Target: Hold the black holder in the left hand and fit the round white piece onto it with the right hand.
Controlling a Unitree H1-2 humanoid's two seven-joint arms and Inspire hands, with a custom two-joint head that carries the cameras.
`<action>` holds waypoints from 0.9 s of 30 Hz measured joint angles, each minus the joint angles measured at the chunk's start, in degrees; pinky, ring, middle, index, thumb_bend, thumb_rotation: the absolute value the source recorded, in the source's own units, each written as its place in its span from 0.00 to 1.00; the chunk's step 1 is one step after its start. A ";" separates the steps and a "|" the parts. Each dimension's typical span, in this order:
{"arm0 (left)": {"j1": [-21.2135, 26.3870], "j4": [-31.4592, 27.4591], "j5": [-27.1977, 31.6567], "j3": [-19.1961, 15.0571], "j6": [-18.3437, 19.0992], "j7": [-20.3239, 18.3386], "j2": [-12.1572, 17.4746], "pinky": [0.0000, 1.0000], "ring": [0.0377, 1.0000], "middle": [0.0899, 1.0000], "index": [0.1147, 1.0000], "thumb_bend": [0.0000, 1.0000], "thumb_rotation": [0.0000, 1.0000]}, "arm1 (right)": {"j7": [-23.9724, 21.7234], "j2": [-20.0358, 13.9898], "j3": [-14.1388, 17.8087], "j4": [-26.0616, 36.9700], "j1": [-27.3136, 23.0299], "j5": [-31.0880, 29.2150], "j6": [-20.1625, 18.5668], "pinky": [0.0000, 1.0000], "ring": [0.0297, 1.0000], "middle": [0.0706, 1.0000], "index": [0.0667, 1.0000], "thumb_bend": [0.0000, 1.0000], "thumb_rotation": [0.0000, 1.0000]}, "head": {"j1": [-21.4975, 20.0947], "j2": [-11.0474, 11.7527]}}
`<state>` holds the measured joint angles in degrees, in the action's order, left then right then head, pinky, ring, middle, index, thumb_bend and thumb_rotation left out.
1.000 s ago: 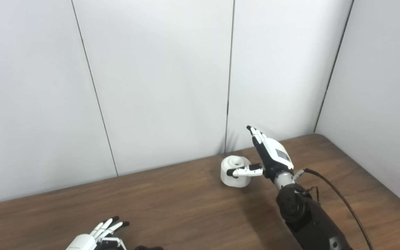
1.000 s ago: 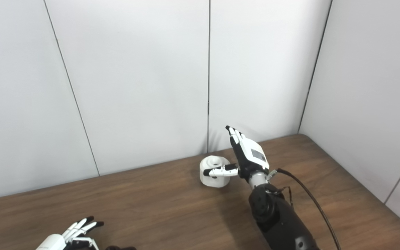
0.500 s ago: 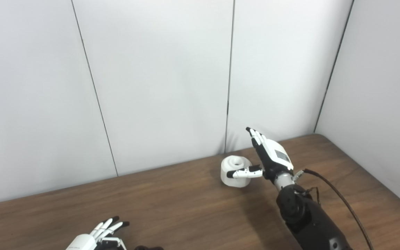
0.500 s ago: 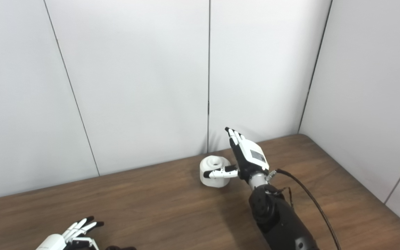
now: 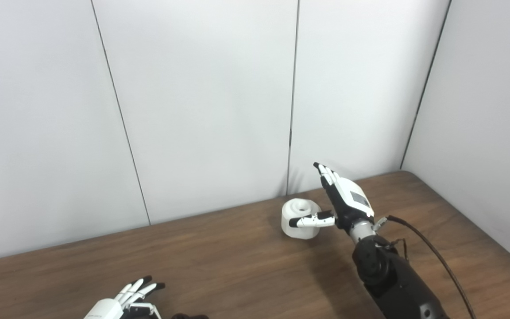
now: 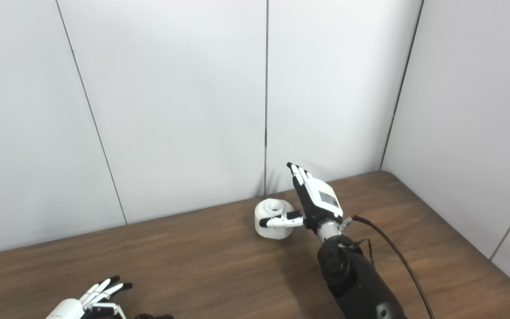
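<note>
A: What is shown at the lower left of the frame, and has anything been altered there?

B: The left hand (image 5: 120, 303) is seen at the bottom edge, fingers spread and nothing grasped. A dark shape (image 5: 188, 316), presumably the black holder, is cut off by the bottom edge just to its right; its form cannot be made out. No change from the earlier frames is observed here, so the holder is judged not yet taken up.

A: And at centre right?

B: The round white piece (image 5: 299, 218) is seen standing on the brown surface (image 5: 219, 257) near the wall panels. The right hand (image 5: 341, 199) is held just beside it, fingers extended upward and apart, the thumb laid across the near side of the piece. Whether the thumb touches it cannot be told. The hand is released, not closed round the piece. Across the last second almost no movement is registered.

A: What follows for the task?

B: Both grasps are judged outstanding; fitting has not begun.
</note>
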<state>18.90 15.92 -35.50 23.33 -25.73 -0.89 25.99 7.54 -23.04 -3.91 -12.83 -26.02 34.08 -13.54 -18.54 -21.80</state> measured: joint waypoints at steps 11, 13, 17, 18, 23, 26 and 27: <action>0.00 -0.04 0.00 0.00 0.02 0.00 0.00 1.00 1.00 0.92 0.41 0.52 0.05 | -0.06 0.00 0.02 0.12 0.01 -0.01 -0.01 0.95 1.00 0.96 0.44 0.52 0.13 | 0.00 0.09; 0.00 -0.04 0.00 0.00 0.02 0.00 0.00 1.00 1.00 0.92 0.41 0.52 0.05 | -0.06 0.00 0.05 0.12 0.01 -0.03 0.00 0.95 1.00 0.96 0.44 0.52 0.13 | 0.00 0.09; 0.00 -0.03 0.00 0.00 0.01 0.00 0.00 1.00 1.00 0.92 0.41 0.52 0.05 | -0.06 0.00 0.13 0.13 0.03 -0.09 0.00 0.96 1.00 0.96 0.44 0.52 0.13 | 0.00 0.00; 0.00 -0.04 0.00 0.00 0.02 0.00 0.00 1.00 1.00 0.92 0.41 0.52 0.05 | -0.06 0.00 0.13 0.13 0.04 -0.09 0.00 0.96 1.00 0.96 0.44 0.52 0.13 | 0.00 0.00; -0.01 -0.05 0.00 -0.01 0.02 0.00 0.00 1.00 1.00 0.92 0.41 0.52 0.05 | -0.06 0.00 0.13 0.17 0.21 -0.10 -0.01 0.97 1.00 0.96 0.44 0.52 0.13 | 0.09 0.00; -0.01 -0.05 0.00 0.00 0.02 0.00 0.01 1.00 1.00 0.92 0.41 0.52 0.05 | -0.12 0.00 0.13 0.20 0.43 -0.11 -0.01 0.96 1.00 0.96 0.44 0.52 0.13 | 0.09 -0.09; -0.01 -0.05 0.00 -0.01 0.03 0.00 0.01 1.00 1.00 0.92 0.42 0.52 0.05 | -0.15 0.00 0.13 0.22 0.54 -0.11 -0.01 0.96 1.00 0.96 0.44 0.52 0.13 | 0.09 0.00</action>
<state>18.89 15.87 -35.50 23.33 -25.70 -0.89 25.99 7.39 -23.04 -3.78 -12.61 -25.48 33.98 -13.55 -18.46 -21.80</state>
